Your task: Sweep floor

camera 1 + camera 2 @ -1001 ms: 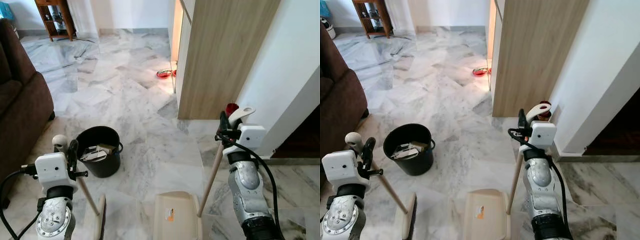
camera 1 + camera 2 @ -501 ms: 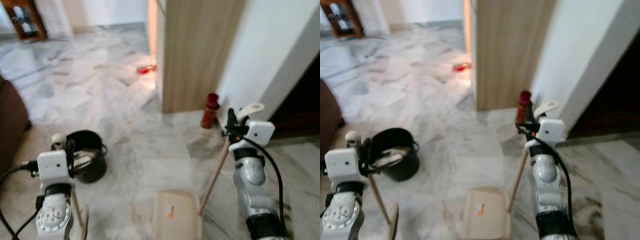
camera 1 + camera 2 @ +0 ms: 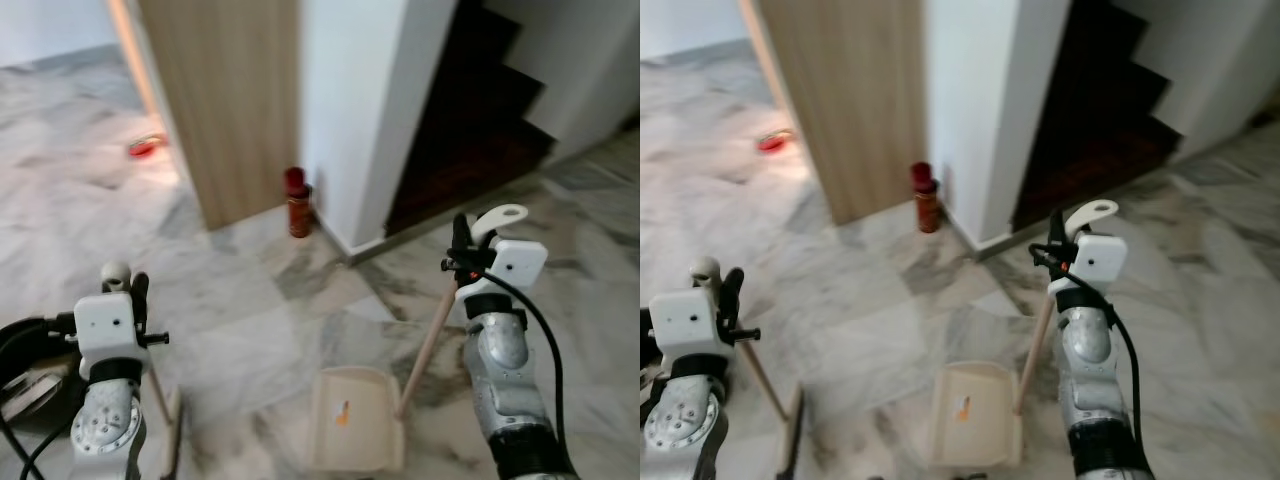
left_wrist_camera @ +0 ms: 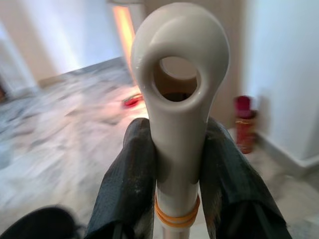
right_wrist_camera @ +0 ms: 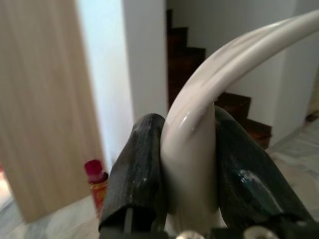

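My left gripper is shut on the pale handle of a broom, whose head rests on the marble floor at the lower left. In the left wrist view the black fingers clamp the handle's looped end. My right gripper is shut on the curved top of the dustpan's long handle. The beige dustpan sits flat on the floor between my arms. The right wrist view has both fingers pressed against that handle.
A red bottle stands by the corner of a wooden panel and a white wall. Dark stairs rise at the back right. A black bucket sits at the left edge. A red thing lies far left.
The camera has swung to the right: the sofa has left the picture, the bucket has slid to the left edge and the stairs have come into view. Both grippers keep their hold.
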Controlling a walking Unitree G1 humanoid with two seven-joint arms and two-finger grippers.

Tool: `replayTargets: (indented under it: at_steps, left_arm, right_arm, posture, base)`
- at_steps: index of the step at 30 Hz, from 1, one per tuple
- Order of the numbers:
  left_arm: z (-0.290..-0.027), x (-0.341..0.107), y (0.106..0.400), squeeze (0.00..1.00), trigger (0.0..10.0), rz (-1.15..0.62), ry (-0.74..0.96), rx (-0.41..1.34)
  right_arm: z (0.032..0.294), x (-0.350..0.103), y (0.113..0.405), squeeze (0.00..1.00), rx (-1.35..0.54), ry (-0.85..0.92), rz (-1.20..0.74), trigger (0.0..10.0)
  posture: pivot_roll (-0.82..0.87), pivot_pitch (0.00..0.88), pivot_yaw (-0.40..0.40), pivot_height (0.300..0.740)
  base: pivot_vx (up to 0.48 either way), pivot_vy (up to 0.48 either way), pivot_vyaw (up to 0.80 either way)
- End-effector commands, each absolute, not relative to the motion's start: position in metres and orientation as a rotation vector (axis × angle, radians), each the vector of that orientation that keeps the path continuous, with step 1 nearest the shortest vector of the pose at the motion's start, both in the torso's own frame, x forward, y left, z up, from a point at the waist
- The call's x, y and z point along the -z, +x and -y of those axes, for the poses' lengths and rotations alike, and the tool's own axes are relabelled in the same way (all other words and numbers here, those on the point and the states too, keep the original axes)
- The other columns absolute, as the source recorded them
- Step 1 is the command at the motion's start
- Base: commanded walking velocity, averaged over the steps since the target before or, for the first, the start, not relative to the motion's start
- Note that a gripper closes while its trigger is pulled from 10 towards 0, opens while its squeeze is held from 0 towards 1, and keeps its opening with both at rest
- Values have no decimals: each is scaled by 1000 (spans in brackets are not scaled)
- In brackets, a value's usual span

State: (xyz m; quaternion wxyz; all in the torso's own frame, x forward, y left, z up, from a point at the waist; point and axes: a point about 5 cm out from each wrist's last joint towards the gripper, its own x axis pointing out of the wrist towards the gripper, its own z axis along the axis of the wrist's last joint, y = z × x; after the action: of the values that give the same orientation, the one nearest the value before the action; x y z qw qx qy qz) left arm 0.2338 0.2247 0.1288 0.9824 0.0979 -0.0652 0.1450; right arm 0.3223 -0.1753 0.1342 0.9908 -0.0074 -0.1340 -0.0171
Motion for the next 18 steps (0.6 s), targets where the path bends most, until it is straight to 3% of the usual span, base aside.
replayTargets:
  at_steps: [1,6,10,18]
  left_arm:
    - [-228,-134,232,0,10000,152,237,-306]
    - [-229,-135,231,0,10000,162,226,-314]
    - [-227,-134,231,0,10000,169,218,-306]
    - [-224,-135,232,0,10000,181,192,-288]
  right_arm:
    - [176,-139,323,0,42,6,288,10000]
    - [176,-138,323,0,39,11,284,10000]
    - [177,-137,322,0,43,10,281,10000]
    - [178,-135,321,0,48,9,276,10000]
  posture:
    - [-12,126,39,740]
    - [-7,116,33,740]
    - [-6,105,34,740]
    - [-6,78,36,740]
  base:
    - [0,-480,-800]
    - [0,0,-800]
    - [0,-436,-800]
    - [0,0,-800]
